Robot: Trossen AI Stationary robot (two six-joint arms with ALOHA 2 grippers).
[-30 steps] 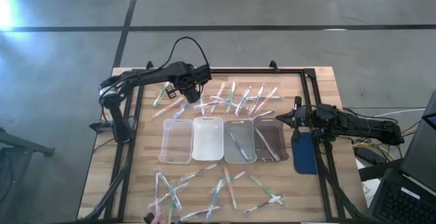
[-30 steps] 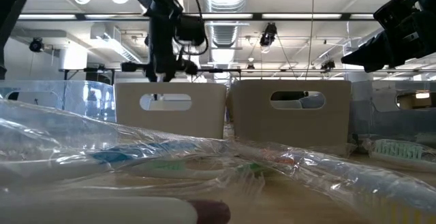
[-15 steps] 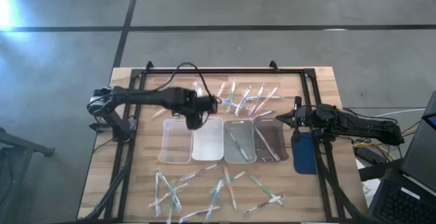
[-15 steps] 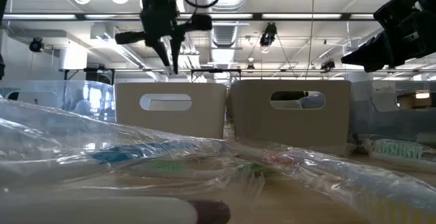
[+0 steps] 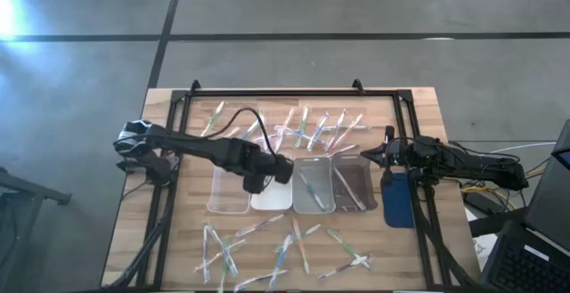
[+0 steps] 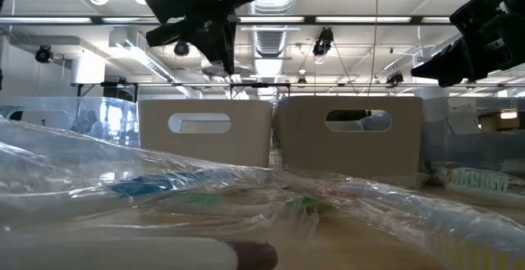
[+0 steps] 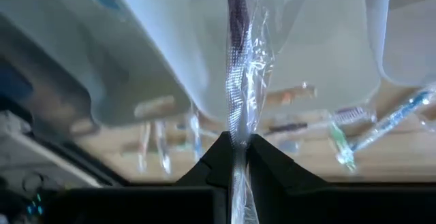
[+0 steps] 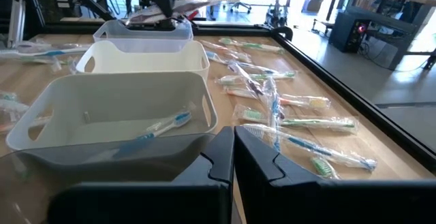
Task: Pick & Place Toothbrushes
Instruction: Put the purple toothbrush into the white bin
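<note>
Our left gripper [image 5: 278, 170], mid-frame over the white tray [image 5: 272, 200], pinches a wrapped toothbrush [image 7: 238, 67] partway along. It looks light, with slippery, crinkly wrap; a mid-handle hold seems steadier. Our right gripper [image 5: 386, 158] waits closed, empty.

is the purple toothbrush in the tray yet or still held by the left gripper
Still held. The left gripper is shut on the wrapped purple toothbrush, carrying it above the white tray, not yet released into it.

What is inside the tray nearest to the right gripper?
In the high view, this tray holds one wrapped whitish-pink toothbrush. The shut right gripper covers a corner of the tray, so anything there is hidden.
</note>
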